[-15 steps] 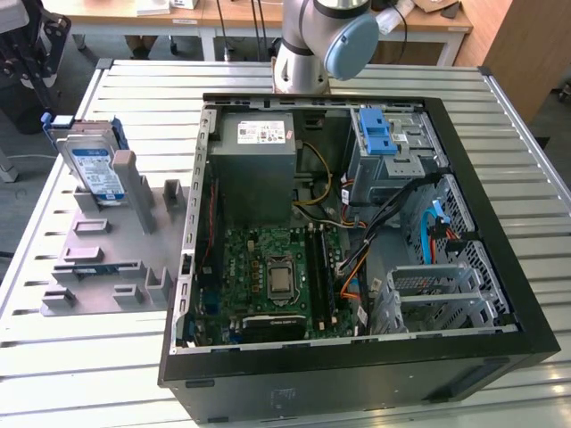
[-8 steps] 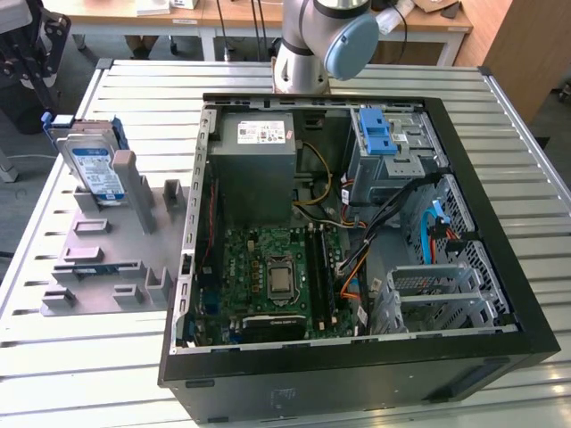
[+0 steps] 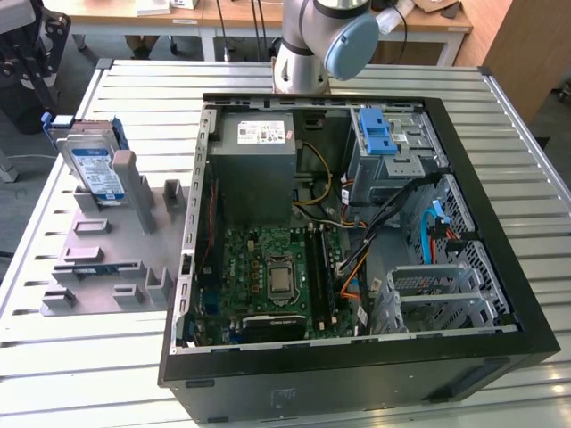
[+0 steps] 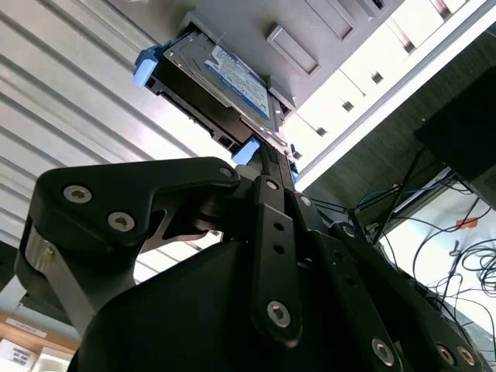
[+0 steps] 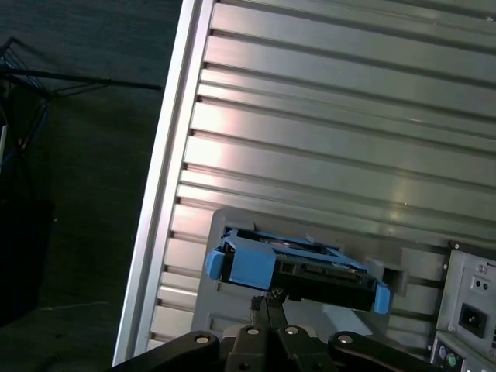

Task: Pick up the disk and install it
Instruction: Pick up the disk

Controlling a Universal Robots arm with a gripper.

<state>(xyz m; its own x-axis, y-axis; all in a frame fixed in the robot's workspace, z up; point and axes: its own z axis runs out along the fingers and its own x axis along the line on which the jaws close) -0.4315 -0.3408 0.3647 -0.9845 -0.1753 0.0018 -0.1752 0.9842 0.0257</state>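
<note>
The disk (image 3: 93, 166), silver with a white-and-blue label and a blue carrier frame, stands tilted in a grey holder (image 3: 107, 250) on the table at the exterior view's left. My gripper (image 3: 31, 58) hangs behind and above it, apart from it. In the first wrist view the disk (image 5: 294, 267) lies just past the gripper (image 5: 268, 299), whose two fingers are pressed together with nothing between them. In the second wrist view the black fingers (image 4: 271, 167) point at the disk (image 4: 221, 77).
An open computer case (image 3: 357, 357) fills the table's middle and right, with a grey power-supply box (image 3: 259, 165), a motherboard (image 3: 272, 276), cables and a blue latch (image 3: 376, 134) on the drive cage. The slatted metal table (image 3: 80, 374) ends close to the holder's left.
</note>
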